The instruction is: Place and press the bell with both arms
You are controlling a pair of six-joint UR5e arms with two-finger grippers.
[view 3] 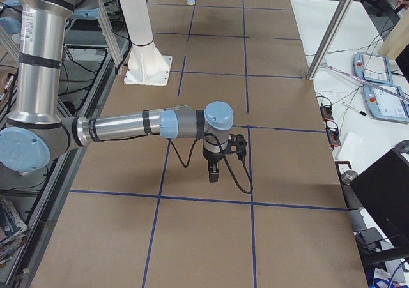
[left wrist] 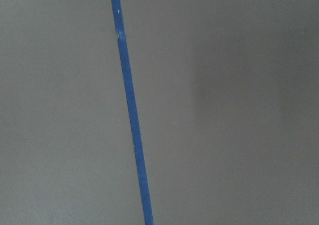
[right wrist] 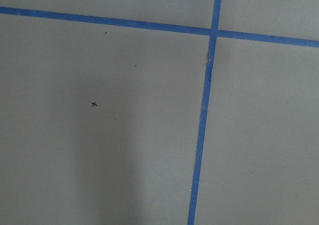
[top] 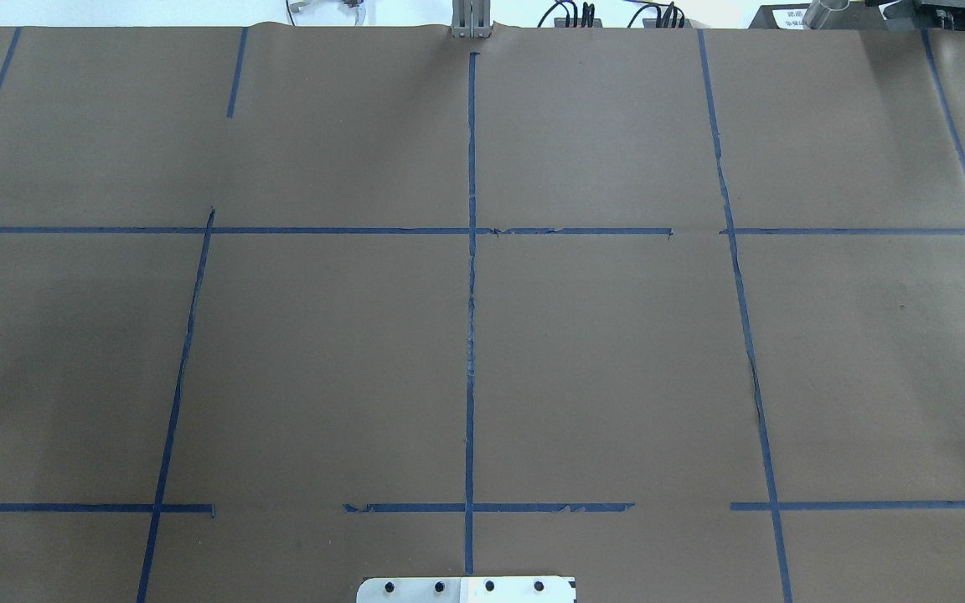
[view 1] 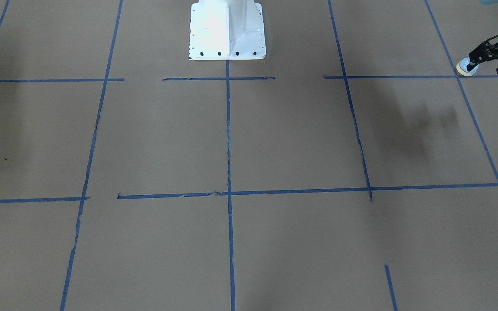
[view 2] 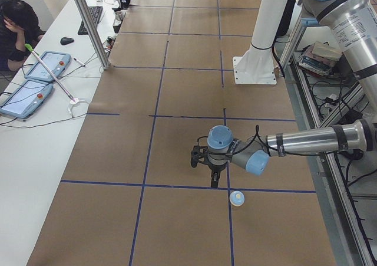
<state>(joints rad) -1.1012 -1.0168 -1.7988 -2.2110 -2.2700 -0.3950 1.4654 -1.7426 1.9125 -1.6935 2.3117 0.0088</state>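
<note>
The bell (view 1: 465, 68) is a small light-blue dome on a cream rim. It stands on the brown paper at a blue tape line, at the right edge of the front-facing view. It also shows in the exterior left view (view 2: 237, 198) and, far off, in the exterior right view (view 3: 190, 0). My left gripper (view 1: 488, 67) is open, with its fingertips still well above the bell. In the exterior left view the left gripper (view 2: 207, 170) hangs above and to one side of the bell. My right gripper (view 3: 217, 168) hovers over the paper at the table's other end; I cannot tell if it is open or shut.
The white bolted pedestal (view 1: 227, 30) stands at the robot's side of the table. Blue tape lines (top: 471, 335) form a grid on the brown paper. A side table with tablets (view 2: 35, 83), metal posts (view 2: 88, 24) and a seated person (view 2: 17, 24) lies beyond the far edge.
</note>
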